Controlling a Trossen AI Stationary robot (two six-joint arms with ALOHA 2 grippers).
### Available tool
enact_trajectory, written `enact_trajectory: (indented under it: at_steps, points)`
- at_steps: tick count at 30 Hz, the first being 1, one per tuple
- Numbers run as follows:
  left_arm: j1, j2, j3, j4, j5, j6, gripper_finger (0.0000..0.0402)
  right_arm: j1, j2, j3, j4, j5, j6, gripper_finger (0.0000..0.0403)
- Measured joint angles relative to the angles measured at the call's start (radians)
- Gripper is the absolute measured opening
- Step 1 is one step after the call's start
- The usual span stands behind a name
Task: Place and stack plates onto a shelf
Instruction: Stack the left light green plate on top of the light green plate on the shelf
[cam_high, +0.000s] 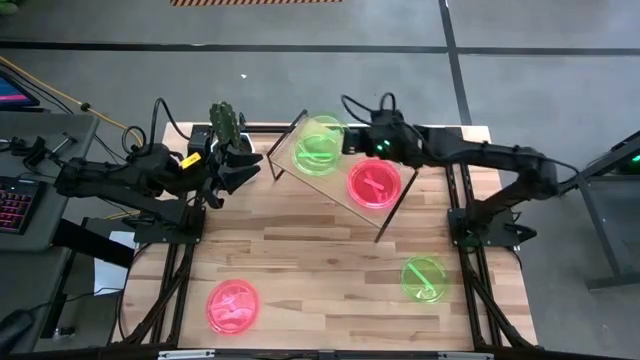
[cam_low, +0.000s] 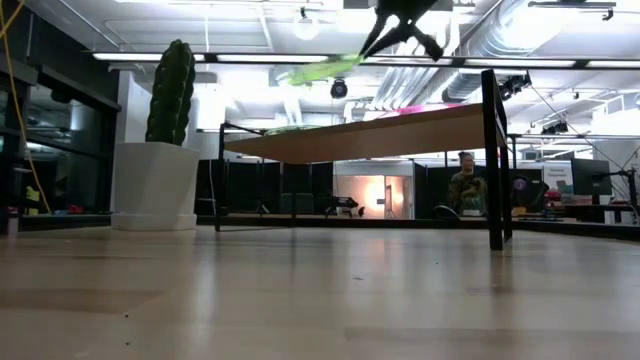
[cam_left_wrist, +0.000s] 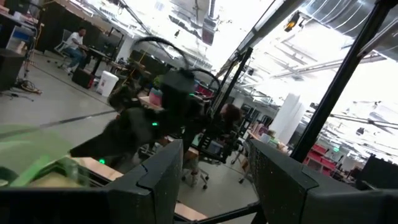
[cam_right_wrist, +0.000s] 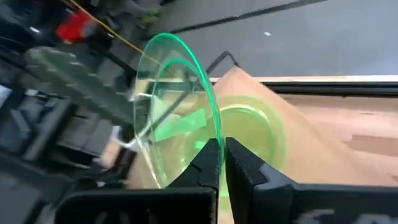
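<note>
The shelf (cam_high: 338, 205) stands at the table's far middle, its board seen edge-on in the low view (cam_low: 380, 132). On it lie a green plate (cam_right_wrist: 252, 130) and a pink plate (cam_high: 375, 184). My right gripper (cam_right_wrist: 222, 155) reaches in from the right and is shut on a second green plate (cam_high: 320, 143) above the shelf's left end. Another pink plate (cam_high: 232, 305) and another green plate (cam_high: 424, 277) lie flat on the tabletop near the front. My left gripper (cam_high: 243, 166) waits open just left of the shelf, beside the cactus (cam_high: 225, 122). My right gripper pinches the green plate's rim (cam_right_wrist: 213, 135) between its two fingers, coming from the table's right side. The plate is tilted slightly in the hold. In the low view it (cam_low: 320, 68) hangs lifted clear above the shelf board, over the green plate lying there.
A cactus in a white pot (cam_low: 160, 185) stands at the table's far left, close to the shelf's left legs. The shelf's black leg (cam_low: 493, 160) stands at its right end. A person (cam_low: 465, 185) sits in the room behind. Bare wood lies in the table's middle.
</note>
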Motion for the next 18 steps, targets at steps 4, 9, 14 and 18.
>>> enact_trajectory:
  at_steps: [4, 9, 14, 18]
  points:
    - [0.0, 0.0, 0.0, 0.0, 0.0, 0.0, 0.0175, -0.048, 0.104, 0.066, -0.045, -0.051, -0.035, 0.0]
    - [0.0, 0.0, 0.0, 0.0, 0.0, 0.0, 0.0175, -0.085, 0.179, 0.091, -0.056, -0.115, -0.057, 0.0]
    - [0.0, 0.0, 0.0, 0.0, 0.0, 0.001, 0.0175, -0.106, 0.206, 0.091, -0.062, -0.131, -0.057, 0.0]
    - [0.0, 0.0, 0.0, 0.0, 0.0, 0.002, 0.0175, -0.115, 0.207, 0.091, -0.066, -0.143, -0.047, 0.0]
